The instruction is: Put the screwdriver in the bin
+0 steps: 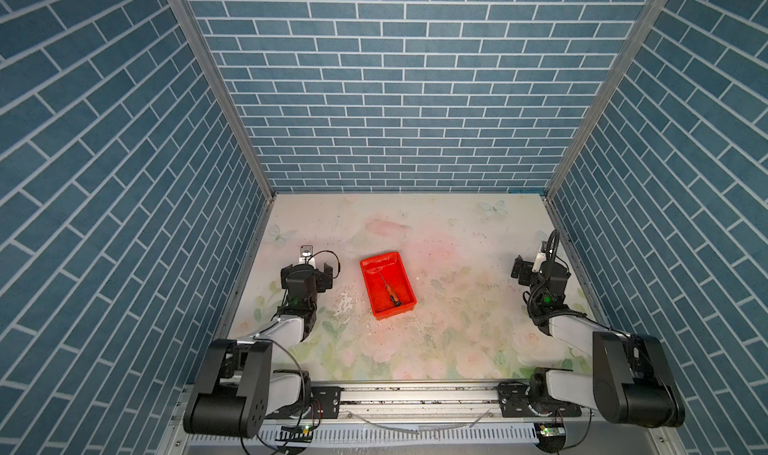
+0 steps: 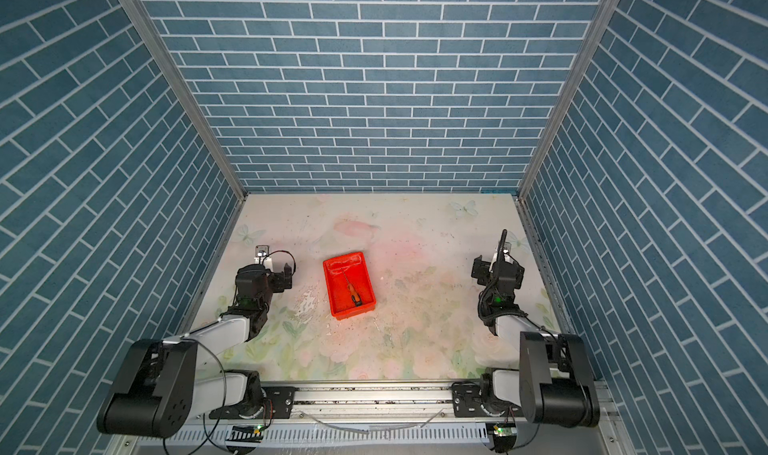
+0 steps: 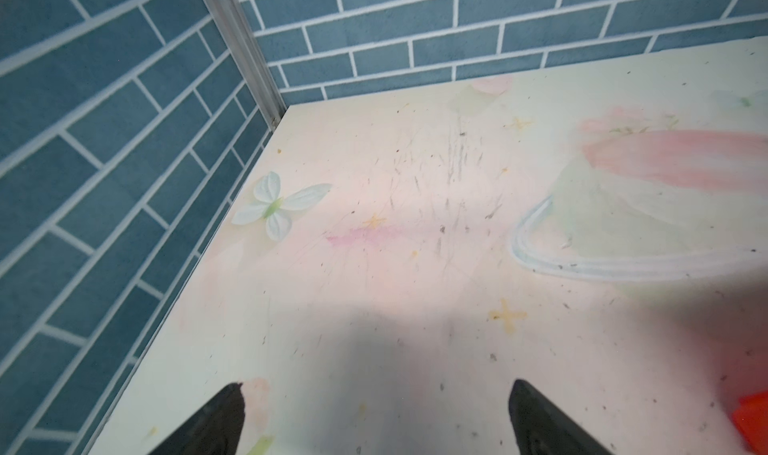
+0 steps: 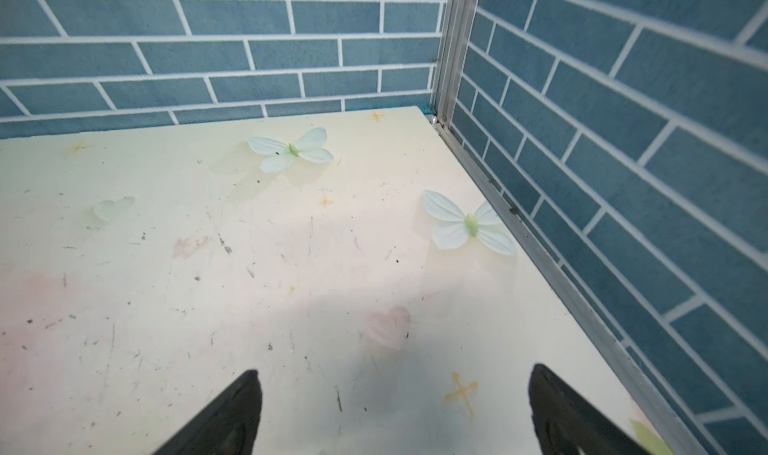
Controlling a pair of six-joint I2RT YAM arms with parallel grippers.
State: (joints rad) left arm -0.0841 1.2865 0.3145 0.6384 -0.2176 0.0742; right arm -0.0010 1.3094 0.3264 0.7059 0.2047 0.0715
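Screwdriver (image 1: 387, 286) lies inside the red bin (image 1: 397, 271) at the middle of the table (image 1: 457, 349). It looks light, stiff and thin; its orange handle (image 1: 393, 297) is best to grab. Left gripper (image 3: 376, 386) and right gripper (image 4: 395, 374) are wide open, empty.

The bin (image 1: 401, 276) sits on the table (image 1: 457, 307), a little left of its middle. The screwdriver (image 1: 390, 293) lies inside it, handle toward the near end. The left gripper (image 3: 376, 390) is near the bin's left side. The right gripper (image 4: 395, 378) is well apart on the right, beside the side wall (image 1: 623, 266).
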